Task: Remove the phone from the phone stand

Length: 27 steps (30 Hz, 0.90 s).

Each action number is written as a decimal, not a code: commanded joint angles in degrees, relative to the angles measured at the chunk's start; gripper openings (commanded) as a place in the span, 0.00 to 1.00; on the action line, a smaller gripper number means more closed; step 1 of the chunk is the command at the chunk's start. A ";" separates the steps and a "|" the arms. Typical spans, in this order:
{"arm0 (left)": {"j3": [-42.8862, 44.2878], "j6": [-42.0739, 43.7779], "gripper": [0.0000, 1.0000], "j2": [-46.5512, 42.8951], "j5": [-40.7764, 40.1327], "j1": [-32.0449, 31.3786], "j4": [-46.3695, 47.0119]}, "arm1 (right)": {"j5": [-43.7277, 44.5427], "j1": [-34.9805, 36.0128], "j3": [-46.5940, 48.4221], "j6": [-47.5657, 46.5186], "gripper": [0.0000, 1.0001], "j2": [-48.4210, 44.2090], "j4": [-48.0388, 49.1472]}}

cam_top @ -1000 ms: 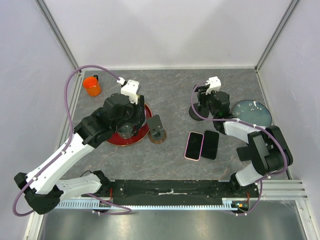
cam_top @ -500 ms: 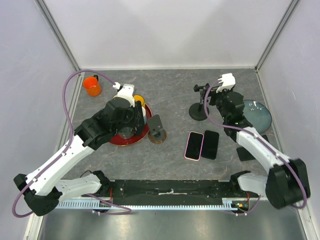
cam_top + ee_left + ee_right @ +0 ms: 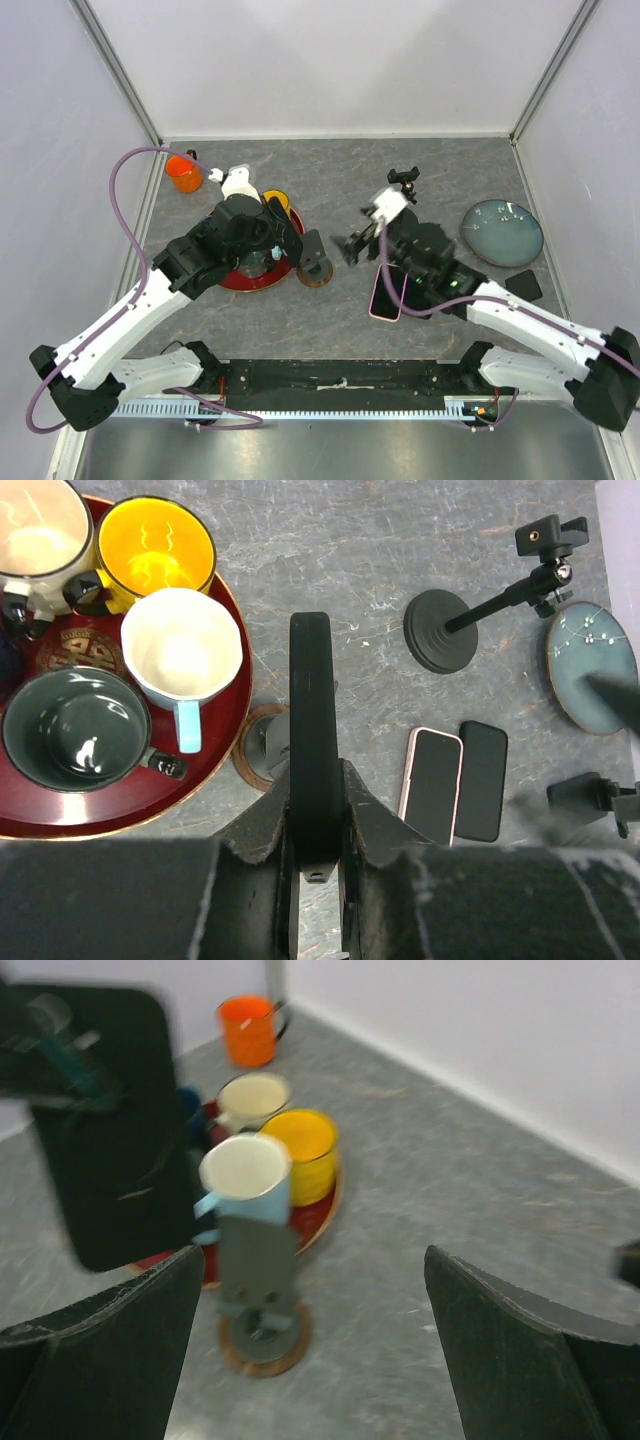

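Your left tool (image 3: 312, 818) had both fingers clamped on the lower end of the phone (image 3: 310, 710), a black slab that its own camera saw edge-on and upright. The phone stand (image 3: 258, 1278), a grey plate on a round wooden base, sat on the surface (image 3: 340, 190) just beside the red tray (image 3: 100, 815). From the right wrist, the phone showed up and to the left of the stand's plate, but that view was too blurred for you to tell whether the two touched.

Your right tool (image 3: 315, 1310) stood wide open with nothing between its fingers, on the other side of the stand and facing it.

Close by, the tray carried a white cup (image 3: 35, 530), a yellow cup (image 3: 157, 545), a dark green cup (image 3: 65, 730) and a pale cup with a blue handle (image 3: 180, 650). This last cup stood nearest the stand. An orange cup (image 3: 183, 172) stood apart near the far left corner.

To the right, a pink handset (image 3: 432, 785) and a black handset (image 3: 482, 780) lay flat side by side. In the overhead view your right arm crossed above them. Beyond them stood a black clamp holder (image 3: 440, 630) on a round base, a blue-grey plate (image 3: 590, 665) and a small black block (image 3: 590, 798).
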 commanded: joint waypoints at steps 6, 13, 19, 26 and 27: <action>-4.22 -8.13 0.02 -4.28 -5.30 -0.25 6.37 | 19.91 27.05 1.22 -10.57 0.98 10.99 8.56; -6.42 -10.77 0.02 -4.82 -2.67 -0.25 6.99 | 31.70 34.53 2.01 -17.08 0.95 21.26 21.39; -6.33 -11.30 0.02 -3.94 0.76 -0.25 8.04 | 40.23 36.12 5.61 -22.00 0.91 29.17 27.63; -7.39 -11.65 0.02 -3.85 1.91 -0.25 8.57 | 50.87 37.00 8.86 -28.33 0.82 36.39 37.66; -7.47 -11.65 0.02 -3.85 2.08 -0.25 8.75 | 52.36 37.00 9.31 -29.03 0.81 37.18 38.10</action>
